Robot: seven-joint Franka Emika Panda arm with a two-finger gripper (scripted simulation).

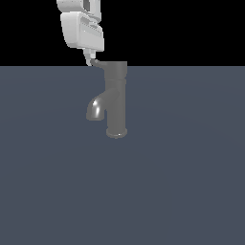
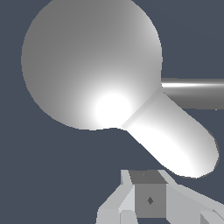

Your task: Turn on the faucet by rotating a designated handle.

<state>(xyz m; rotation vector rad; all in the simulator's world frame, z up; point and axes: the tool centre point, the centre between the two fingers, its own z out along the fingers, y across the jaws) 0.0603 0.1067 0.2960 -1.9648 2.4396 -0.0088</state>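
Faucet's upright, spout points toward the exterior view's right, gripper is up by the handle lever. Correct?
Not quite. In the exterior view the spout curves toward that view's left, not its right. The faucet is upright, and the gripper is up by the handle lever.

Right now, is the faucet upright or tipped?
Upright. In the exterior view the faucet stands vertical on its base ring, handle on top, spout curving down toward that view's left.
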